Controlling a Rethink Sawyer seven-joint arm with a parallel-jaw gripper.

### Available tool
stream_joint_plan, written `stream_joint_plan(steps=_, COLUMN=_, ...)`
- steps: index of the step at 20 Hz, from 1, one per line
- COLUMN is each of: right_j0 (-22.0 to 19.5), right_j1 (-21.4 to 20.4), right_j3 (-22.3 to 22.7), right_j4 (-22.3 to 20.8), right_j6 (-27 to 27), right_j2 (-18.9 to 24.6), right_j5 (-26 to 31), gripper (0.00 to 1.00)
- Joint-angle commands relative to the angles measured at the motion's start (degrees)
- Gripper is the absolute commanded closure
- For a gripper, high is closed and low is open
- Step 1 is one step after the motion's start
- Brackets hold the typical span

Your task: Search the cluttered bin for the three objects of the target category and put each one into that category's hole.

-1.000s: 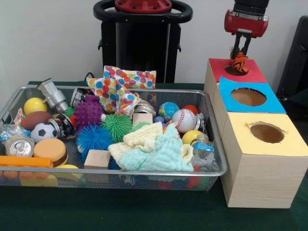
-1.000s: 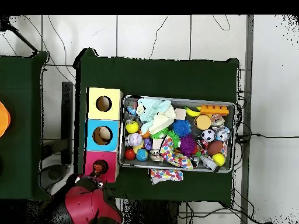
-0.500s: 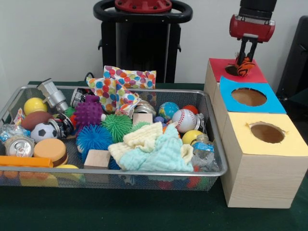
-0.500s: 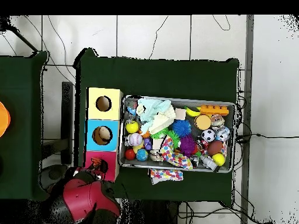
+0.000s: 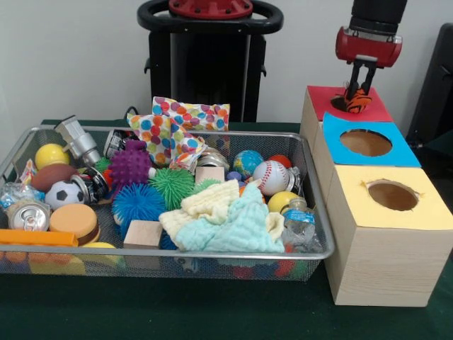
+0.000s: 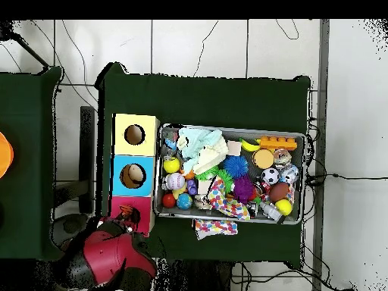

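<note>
My gripper (image 5: 358, 95) hangs over the red-topped box (image 5: 320, 99) at the far right, its fingers closed on a small orange and black striped soft toy (image 5: 357, 105). The toy is at the right edge of the red box's round hole, not yet sunk in. In the overhead view the red arm (image 6: 106, 258) covers the near end of the red box (image 6: 140, 206), and the toy shows just past the gripper. The wire bin (image 5: 212, 253) is heaped with balls, cloths, cans and blocks.
A blue-topped box (image 5: 407, 152) and a yellow-topped box (image 5: 354, 205) stand in a row in front of the red one, each with a round hole. A baseball (image 5: 271, 176), pale cloths (image 5: 226, 219), a blue spiky ball (image 5: 138, 202) and a spotted bag (image 5: 185, 117) lie in the bin.
The gripper has stayed with the striped toy at the red box's hole, shifting only slightly.
</note>
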Motion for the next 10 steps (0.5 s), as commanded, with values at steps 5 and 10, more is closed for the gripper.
stream_joint_plan(steps=5, right_j0=-4.43, right_j1=4.32, right_j3=-6.26, right_j4=1.00, right_j6=5.80, right_j2=5.31, right_j5=-5.91, gripper=1.00)
stream_joint_plan(steps=10, right_j0=-6.31, right_j1=5.83, right_j3=-5.89, right_j4=-0.53, right_j6=4.98, right_j2=6.33, right_j5=-8.36, gripper=1.00)
